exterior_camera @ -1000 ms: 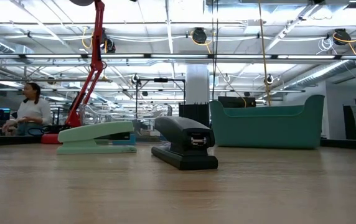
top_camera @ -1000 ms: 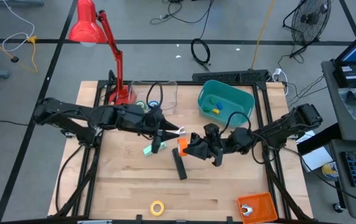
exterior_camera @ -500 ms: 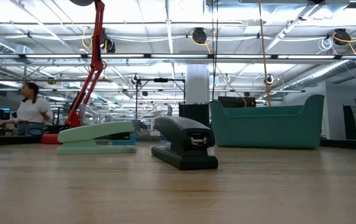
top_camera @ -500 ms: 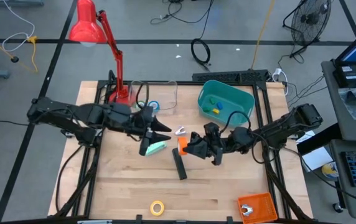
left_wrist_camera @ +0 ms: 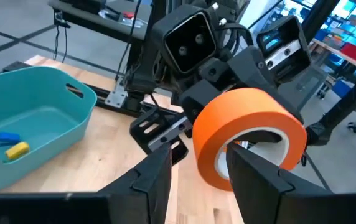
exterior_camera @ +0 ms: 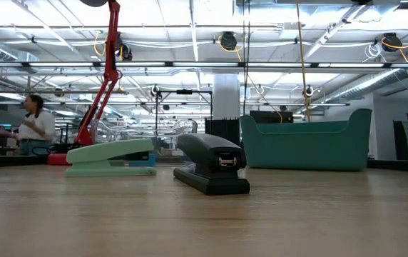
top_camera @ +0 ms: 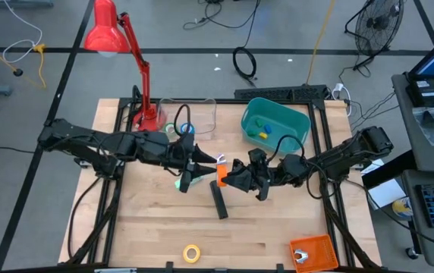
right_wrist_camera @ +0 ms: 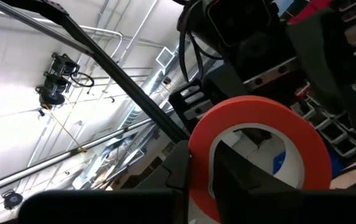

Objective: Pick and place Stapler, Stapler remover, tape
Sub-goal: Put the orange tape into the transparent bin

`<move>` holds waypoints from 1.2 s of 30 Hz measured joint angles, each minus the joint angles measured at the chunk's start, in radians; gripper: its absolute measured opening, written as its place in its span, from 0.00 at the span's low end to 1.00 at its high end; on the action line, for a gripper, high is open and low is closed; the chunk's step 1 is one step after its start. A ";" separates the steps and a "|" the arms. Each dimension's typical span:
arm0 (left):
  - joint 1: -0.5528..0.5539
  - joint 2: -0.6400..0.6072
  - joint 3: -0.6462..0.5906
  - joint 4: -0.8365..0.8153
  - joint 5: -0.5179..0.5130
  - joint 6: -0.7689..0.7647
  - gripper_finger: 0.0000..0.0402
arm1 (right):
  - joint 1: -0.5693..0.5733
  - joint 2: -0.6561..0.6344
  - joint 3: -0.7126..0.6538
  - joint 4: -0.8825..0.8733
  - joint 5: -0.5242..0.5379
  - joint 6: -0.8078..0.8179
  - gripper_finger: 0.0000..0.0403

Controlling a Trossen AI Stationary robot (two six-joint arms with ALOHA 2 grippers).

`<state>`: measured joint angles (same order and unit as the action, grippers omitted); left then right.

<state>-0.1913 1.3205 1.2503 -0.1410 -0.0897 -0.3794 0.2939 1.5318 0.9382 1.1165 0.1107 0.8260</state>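
Claws of both arms meet around glossy orange tape ring (left_wrist_camera: 246,134).

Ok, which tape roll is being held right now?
The orange roll, held up between the two grippers at mid-table. The yellow roll lies alone near the front edge; blue sits by the lamp.

Black stapler (top_camera: 218,200): slim bar, lying flat on the wood near the table's middle, closed, seen end-on in the low view. Orange tape roll (top_camera: 222,175): upright ring with pale core, raised off the table, clamped by the right gripper (top_camera: 229,179). Yellow roll (top_camera: 192,252): flat near the front edge. Blue roll (top_camera: 187,129): flat at the back; a green ring just beside it.
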 joint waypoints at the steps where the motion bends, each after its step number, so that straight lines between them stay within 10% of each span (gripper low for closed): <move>1: 0.000 0.000 0.000 0.007 -0.004 0.000 0.39 | 0.000 0.000 0.000 0.000 0.000 0.000 0.08; 16: 0.012 0.063 -0.001 0.114 0.038 -0.013 0.37 | -0.001 -0.001 0.000 -0.009 0.020 -0.001 0.08; 26: 0.013 0.053 -0.001 0.083 0.095 -0.052 0.09 | -0.001 0.000 0.000 0.019 0.025 -0.008 0.29; 36: 0.054 -0.076 0.001 -0.338 -0.054 -0.211 0.09 | 0.008 0.000 0.000 -0.002 0.018 0.063 0.46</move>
<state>-0.1376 1.2444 1.2510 -0.4788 -0.1437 -0.5903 0.3022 1.5314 0.9382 1.1147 0.1287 0.8886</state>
